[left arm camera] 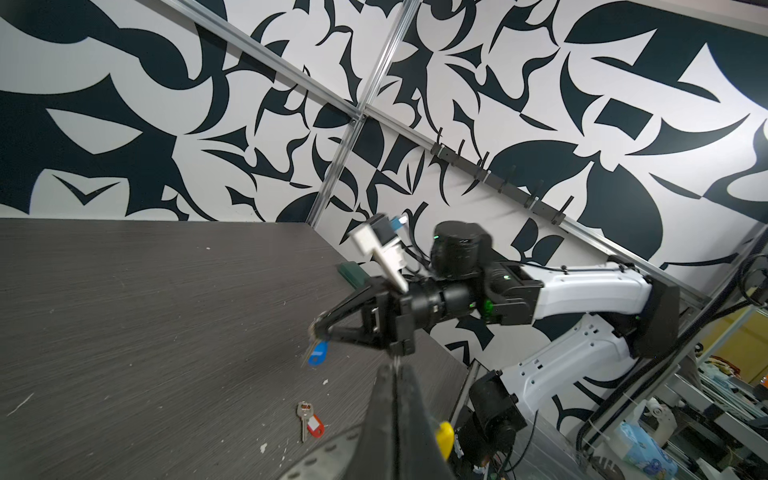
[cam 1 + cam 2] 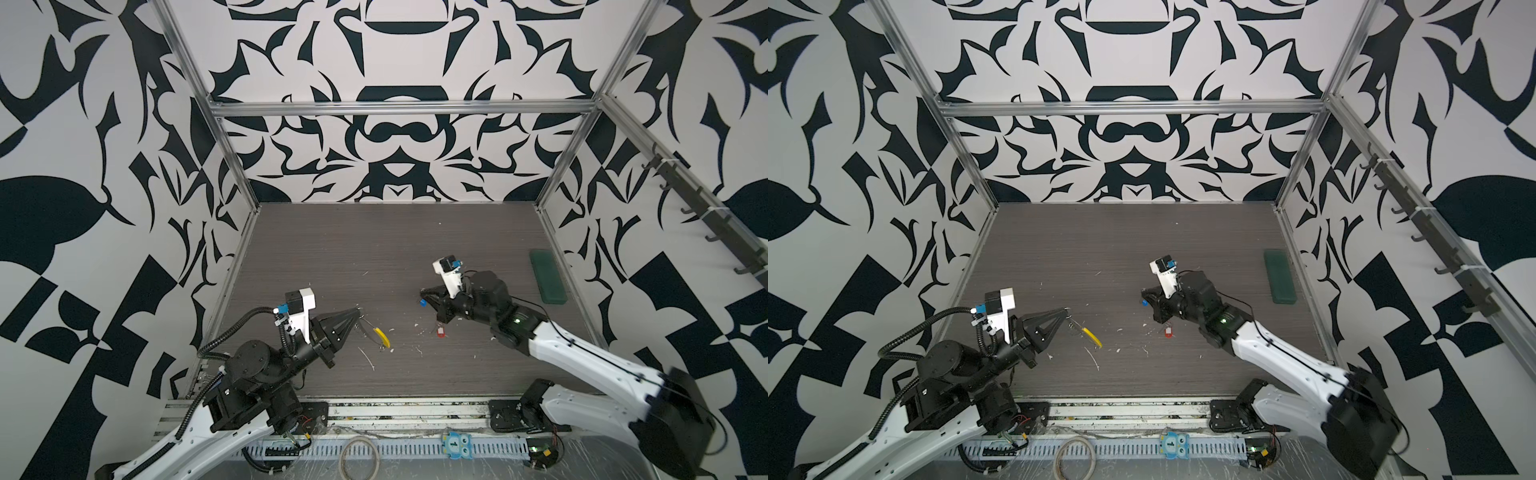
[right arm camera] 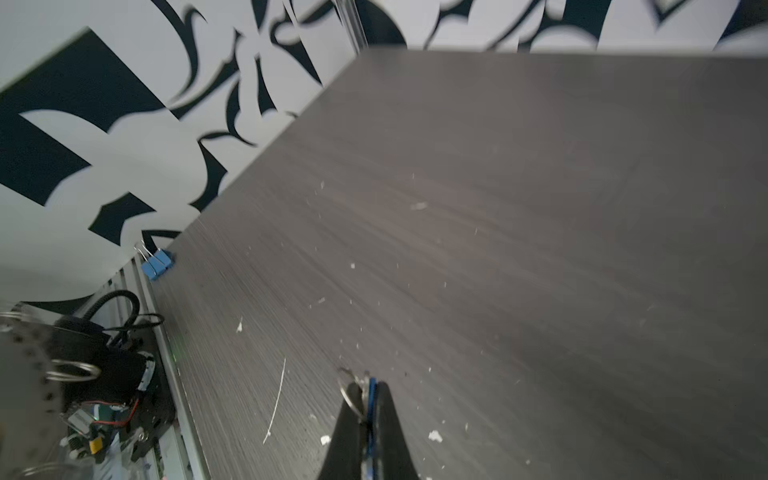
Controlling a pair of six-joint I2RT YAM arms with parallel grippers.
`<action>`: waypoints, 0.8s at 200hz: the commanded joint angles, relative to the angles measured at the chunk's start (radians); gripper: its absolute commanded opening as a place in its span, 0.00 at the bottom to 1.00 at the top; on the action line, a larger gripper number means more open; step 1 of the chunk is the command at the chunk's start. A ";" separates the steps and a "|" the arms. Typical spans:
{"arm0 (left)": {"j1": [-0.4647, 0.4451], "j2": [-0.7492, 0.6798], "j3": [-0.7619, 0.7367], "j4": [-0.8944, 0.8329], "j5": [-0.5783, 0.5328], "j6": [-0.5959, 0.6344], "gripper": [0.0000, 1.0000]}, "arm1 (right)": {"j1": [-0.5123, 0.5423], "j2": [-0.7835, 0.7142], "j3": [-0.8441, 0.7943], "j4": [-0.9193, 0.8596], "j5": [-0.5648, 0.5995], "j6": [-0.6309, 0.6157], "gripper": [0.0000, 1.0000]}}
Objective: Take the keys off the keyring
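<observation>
1. The left gripper (image 2: pixel 356 311) is pinching shut on the top of the keyring (image 2: pixel 380 336). The thin grey loop is drooping from its fingertips. The curved yellow section (image 2: pixel 1093 337) is hanging low over the table (image 2: pixel 374 249), but I cannot tell whether it is touching.
2. The right gripper (image 1: pixel 318 332) is clamping shut on the blue key tag (image 1: pixel 318 354), which is dangling below the fingertips, well apart from the keyring. In the right wrist view its tiny metal ring (image 3: pixel 348 395) is poking out beside the closed fingers.
3. The red key tag (image 2: pixel 440 331) is lying flat on the table with a metal key (image 1: pixel 302 420) attached, near the right arm and apart from the keyring.
4. Both tags are looking free of the loop, so the job is probably nearing its end, with the blue tag waiting to be set down.
5. The tags are likely behaving as light, stiff, smooth plastic that swings and slips easily. Pinching across the flat faces near the ring end seems safest.
6. The loop is looking floppy and nearly weightless. Taking hold of the firmer yellow section should give more control than gripping the wire.
</observation>
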 commanded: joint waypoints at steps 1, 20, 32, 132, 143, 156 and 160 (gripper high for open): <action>0.002 -0.003 -0.013 0.008 -0.012 -0.011 0.00 | -0.001 0.120 0.000 0.164 -0.112 0.086 0.00; 0.002 0.006 -0.026 0.027 -0.012 -0.017 0.00 | 0.001 0.231 0.010 0.176 -0.099 0.092 0.00; 0.002 0.012 -0.030 0.034 -0.011 -0.018 0.00 | 0.001 0.277 0.007 0.182 -0.092 0.103 0.00; 0.002 0.086 -0.015 0.032 -0.035 -0.039 0.00 | 0.053 0.337 0.013 0.051 0.060 0.112 0.32; 0.003 0.095 -0.012 0.034 -0.034 -0.041 0.00 | 0.062 0.310 0.020 0.015 0.107 0.102 0.37; 0.002 0.104 -0.007 0.035 -0.031 -0.040 0.00 | 0.071 0.275 0.025 -0.023 0.168 0.096 0.48; 0.002 0.105 -0.005 0.034 -0.030 -0.040 0.00 | 0.073 0.259 0.024 -0.028 0.185 0.096 0.49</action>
